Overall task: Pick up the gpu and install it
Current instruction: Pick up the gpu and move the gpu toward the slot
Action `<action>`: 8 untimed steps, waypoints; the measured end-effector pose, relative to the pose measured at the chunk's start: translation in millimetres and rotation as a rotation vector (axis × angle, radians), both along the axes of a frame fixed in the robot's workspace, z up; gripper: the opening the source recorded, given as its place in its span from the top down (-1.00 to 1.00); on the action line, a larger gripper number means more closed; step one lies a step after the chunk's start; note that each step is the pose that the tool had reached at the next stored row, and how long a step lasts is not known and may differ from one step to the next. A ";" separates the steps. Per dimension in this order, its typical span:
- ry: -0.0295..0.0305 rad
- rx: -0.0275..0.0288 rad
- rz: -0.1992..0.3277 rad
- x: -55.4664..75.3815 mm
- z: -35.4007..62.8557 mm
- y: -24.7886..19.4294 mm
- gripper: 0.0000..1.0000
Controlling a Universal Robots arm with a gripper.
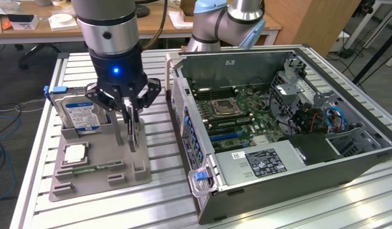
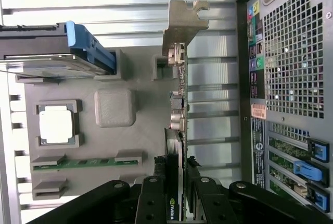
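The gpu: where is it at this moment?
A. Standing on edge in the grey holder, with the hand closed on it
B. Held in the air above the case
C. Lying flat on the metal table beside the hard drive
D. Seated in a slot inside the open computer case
A: the gpu stands on edge in the grey holder, and the hand is closed on it from above.
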State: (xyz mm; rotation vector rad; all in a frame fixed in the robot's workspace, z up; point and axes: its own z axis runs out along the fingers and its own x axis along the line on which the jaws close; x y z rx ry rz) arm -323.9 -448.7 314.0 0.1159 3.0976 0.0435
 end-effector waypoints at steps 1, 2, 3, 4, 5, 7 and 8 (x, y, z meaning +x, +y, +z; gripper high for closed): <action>0.0000 0.0000 0.000 0.0 1.2 0.0 0.47; 0.0000 0.0000 0.000 0.0 2.3 0.0 0.47; -0.0001 0.0001 0.000 0.0 3.3 0.0 0.47; 0.0000 0.0000 0.000 0.0 4.4 0.0 0.47; 0.0000 0.0000 0.000 0.0 5.5 0.0 0.47; 0.0001 0.0000 0.000 0.0 7.7 0.0 0.47; 0.0000 0.0000 0.000 0.0 8.7 0.0 0.47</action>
